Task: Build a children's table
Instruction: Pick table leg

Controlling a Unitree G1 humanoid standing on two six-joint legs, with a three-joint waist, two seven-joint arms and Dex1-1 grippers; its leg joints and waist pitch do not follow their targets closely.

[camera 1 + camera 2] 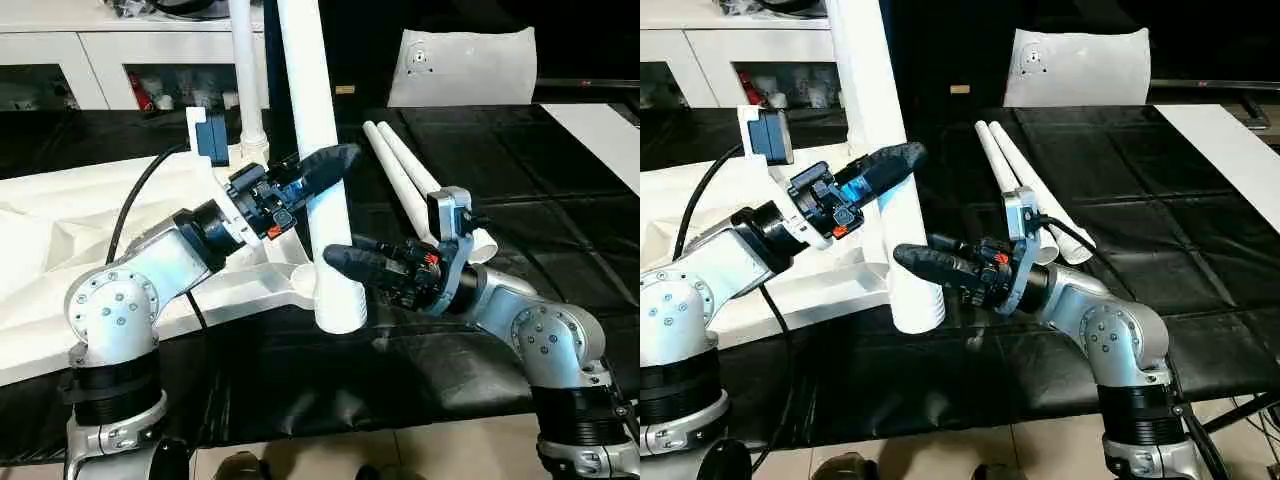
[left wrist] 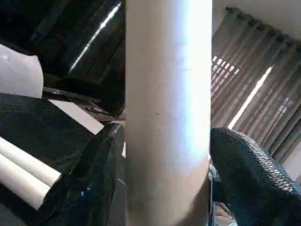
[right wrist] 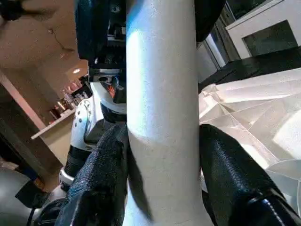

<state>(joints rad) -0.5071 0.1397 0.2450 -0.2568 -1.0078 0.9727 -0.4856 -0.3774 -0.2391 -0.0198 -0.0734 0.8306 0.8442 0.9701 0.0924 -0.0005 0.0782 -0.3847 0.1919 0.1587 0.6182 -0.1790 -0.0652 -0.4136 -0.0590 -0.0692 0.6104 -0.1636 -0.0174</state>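
The children's table top (image 1: 60, 230) lies upside down on the left, ribbed side up, with a round corner socket (image 1: 300, 282) near me. One white leg (image 1: 247, 80) stands upright in a far corner. A second leg (image 1: 310, 100) is held upright by both grippers. My left gripper (image 1: 325, 175) is shut on its middle, with black fingers (image 2: 94, 174) on either side. My right gripper (image 1: 335, 265) is shut on it lower down, fingers (image 3: 101, 183) hugging the shaft. The leg's thick lower end (image 1: 340, 310) is just in front of the socket. Two more legs (image 1: 405, 175) lie side by side on the black surface.
A white cabinet (image 1: 60, 60) with shelves stands at the back left. A white sheet (image 1: 460, 65) leans at the back, and a white board (image 1: 600, 130) lies at the far right. The black-covered work surface (image 1: 540, 200) stretches to the right.
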